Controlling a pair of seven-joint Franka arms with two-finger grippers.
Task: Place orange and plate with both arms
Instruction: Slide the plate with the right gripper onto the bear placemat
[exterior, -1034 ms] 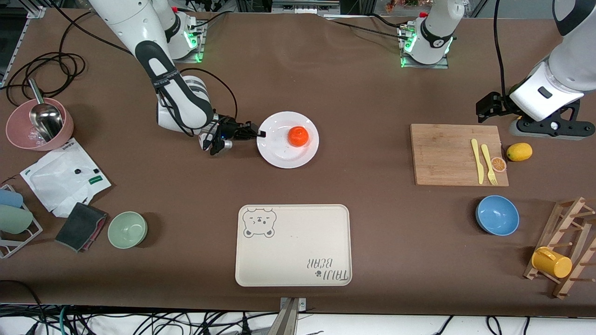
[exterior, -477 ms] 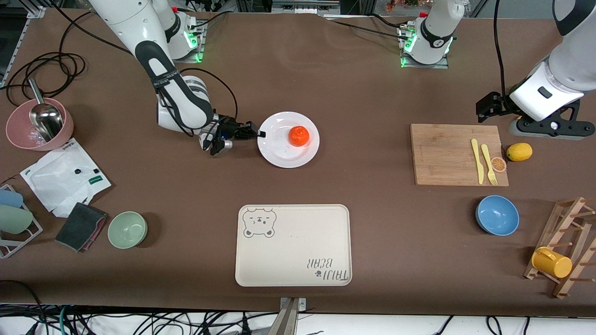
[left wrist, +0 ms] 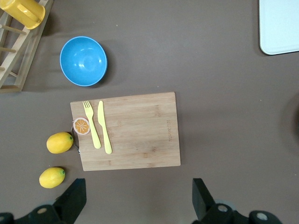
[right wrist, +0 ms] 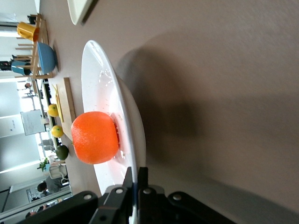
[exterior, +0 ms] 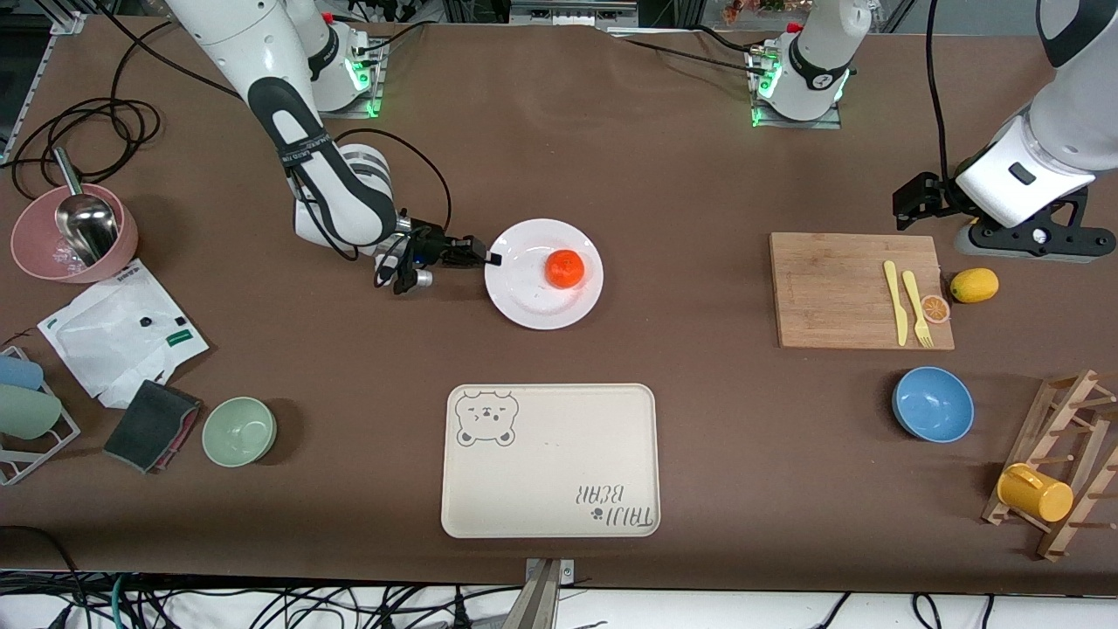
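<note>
The right gripper (exterior: 491, 259) pinches the rim of the plate (exterior: 533, 306), lifted off the table (the orange (exterior: 564, 268) sits on it); the left gripper (left wrist: 135, 198) waits, fingers spread, above the cutting board (exterior: 838, 293)

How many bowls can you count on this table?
3. A pink bowl and a green bowl toward the right arm's end; a blue bowl nearer the front camera than the cutting board.

From high across the table we faced both bases, while the left wrist looked straight down on the cutting board (left wrist: 128, 130) and the right wrist skimmed the plate (right wrist: 122, 116) closely, perhaps sharing that board.
</note>
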